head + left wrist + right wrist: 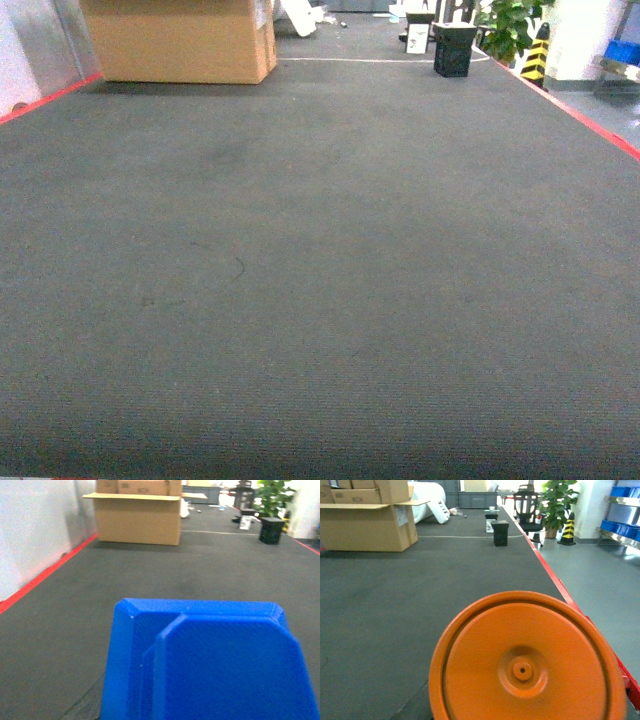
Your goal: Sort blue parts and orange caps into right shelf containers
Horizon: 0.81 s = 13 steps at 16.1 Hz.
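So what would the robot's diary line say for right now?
left hand: blue part fills view | right hand: orange cap fills view | fingers unseen | ahead: dark carpet, cardboard box

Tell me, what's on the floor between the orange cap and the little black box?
Nothing. In the right wrist view, only bare dark carpet stretches from the orange cap to the black box.

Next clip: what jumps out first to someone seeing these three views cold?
Two close-up objects dominate the wrist views: a blue part fills the lower half of the left wrist view, and the round end of an orange cap fills the lower right wrist view. The head view shows mostly bare dark carpet, with a cardboard box at its far left edge.
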Motion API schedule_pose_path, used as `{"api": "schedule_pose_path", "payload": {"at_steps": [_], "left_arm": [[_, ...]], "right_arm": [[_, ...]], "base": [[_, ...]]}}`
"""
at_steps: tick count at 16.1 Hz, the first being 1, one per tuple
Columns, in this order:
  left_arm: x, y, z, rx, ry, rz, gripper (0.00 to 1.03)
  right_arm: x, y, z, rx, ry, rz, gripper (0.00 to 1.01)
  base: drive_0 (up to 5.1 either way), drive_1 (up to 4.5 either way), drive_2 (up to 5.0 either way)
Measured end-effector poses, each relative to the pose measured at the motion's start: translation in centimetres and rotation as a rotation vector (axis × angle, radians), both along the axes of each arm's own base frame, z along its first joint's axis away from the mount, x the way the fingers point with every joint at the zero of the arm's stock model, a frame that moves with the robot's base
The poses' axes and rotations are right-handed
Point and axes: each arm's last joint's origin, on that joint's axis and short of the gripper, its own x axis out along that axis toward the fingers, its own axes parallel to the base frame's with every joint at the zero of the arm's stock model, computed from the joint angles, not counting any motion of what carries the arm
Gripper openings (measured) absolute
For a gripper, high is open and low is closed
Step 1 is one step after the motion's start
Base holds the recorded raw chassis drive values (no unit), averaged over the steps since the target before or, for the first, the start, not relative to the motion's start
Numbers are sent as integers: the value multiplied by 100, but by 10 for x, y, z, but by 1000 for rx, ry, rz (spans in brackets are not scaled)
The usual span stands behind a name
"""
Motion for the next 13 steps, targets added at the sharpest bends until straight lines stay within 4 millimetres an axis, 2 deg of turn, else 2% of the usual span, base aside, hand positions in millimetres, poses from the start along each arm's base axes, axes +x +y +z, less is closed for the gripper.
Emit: {"api": "schedule_pose_path", "payload": {"at_steps": [2, 5, 13], "left_arm": [[-5, -1, -6, -4, -28, -17, 43], [-12, -1, -27, -4, -13, -17, 43], [-24, -1, -51, -4, -18, -17, 43]], "right_arm": [[-5, 0, -12, -6, -5, 16, 45], [-11, 1, -32, -9, 5, 19, 45], [-24, 1, -57, -11, 2, 19, 45]], "base": [[0, 0, 0], [0, 0, 0], [0, 0, 0]]}}
